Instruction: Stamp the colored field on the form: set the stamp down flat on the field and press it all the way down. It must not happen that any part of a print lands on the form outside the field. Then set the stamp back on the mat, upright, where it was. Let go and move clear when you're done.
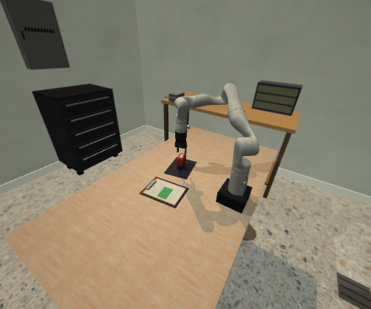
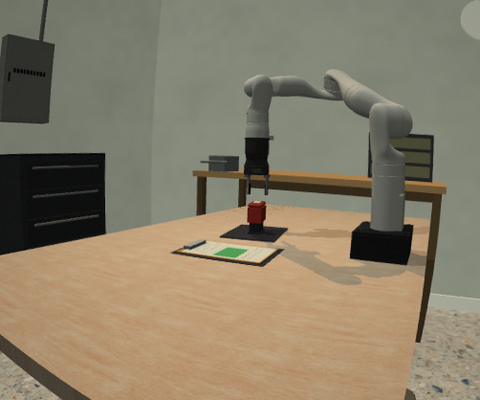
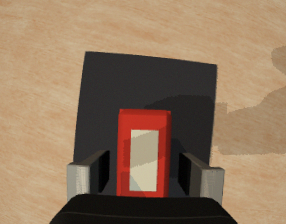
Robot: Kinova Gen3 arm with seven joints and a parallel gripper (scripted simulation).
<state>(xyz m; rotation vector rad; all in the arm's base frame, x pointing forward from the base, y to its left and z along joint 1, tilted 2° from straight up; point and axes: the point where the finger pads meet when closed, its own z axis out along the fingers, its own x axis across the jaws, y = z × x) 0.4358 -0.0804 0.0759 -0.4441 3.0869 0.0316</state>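
You're looking at a wooden tabletop [image 2: 165,306] with the grey arm [image 2: 385,158] mounted on a black base at its right side. Near the middle lies the form [image 2: 228,252] on its clipboard, its green field [image 2: 230,252] uncovered. Just behind it sits the dark mat [image 2: 253,233], and the red stamp [image 2: 256,212] stands upright on that mat. Your gripper [image 2: 257,191] hangs directly above the stamp, jaws spread wide and holding nothing, fingertips apart from the stamp's top.
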